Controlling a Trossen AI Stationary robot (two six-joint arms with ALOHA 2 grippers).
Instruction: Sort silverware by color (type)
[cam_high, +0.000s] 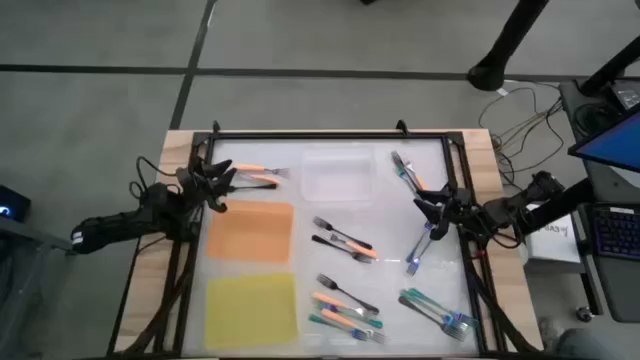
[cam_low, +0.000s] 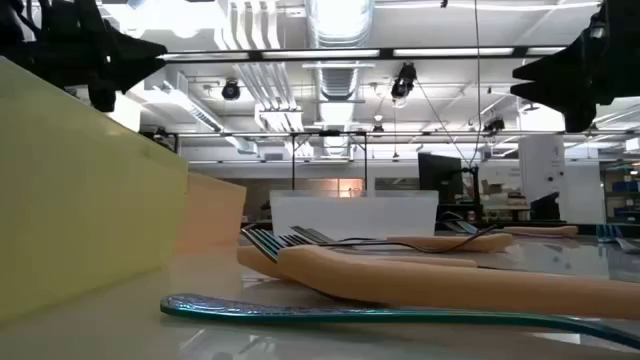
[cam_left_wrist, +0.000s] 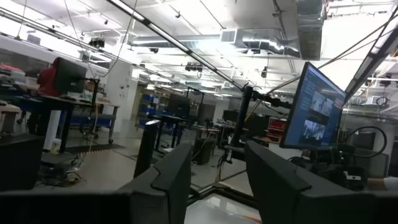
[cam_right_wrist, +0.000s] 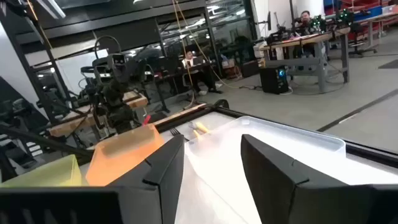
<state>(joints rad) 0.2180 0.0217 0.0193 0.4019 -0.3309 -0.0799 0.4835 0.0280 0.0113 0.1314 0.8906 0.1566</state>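
Both grippers hung empty over the table while the forks lay scattered around the clear tray (cam_high: 338, 176).

The left gripper (cam_high: 222, 180) hovered on the tray's left, just above the orange bin (cam_high: 249, 232), its fingers (cam_left_wrist: 169, 180) spread with nothing between them. Two orange-handled forks (cam_high: 260, 176) lay between that gripper and the tray. The right gripper (cam_high: 432, 208) hovered on the tray's right, fingers (cam_right_wrist: 163, 168) likewise parted and empty. A teal and an orange fork (cam_high: 408, 172) lay just beyond the tray's right edge; a teal fork (cam_high: 422, 246) lay under the right gripper. Below the tray sat black and orange forks (cam_high: 343, 241), then a mixed cluster (cam_high: 346, 309) and teal forks (cam_high: 438, 309), farthest from it. The yellow bin (cam_high: 251, 309) lay below the orange one.
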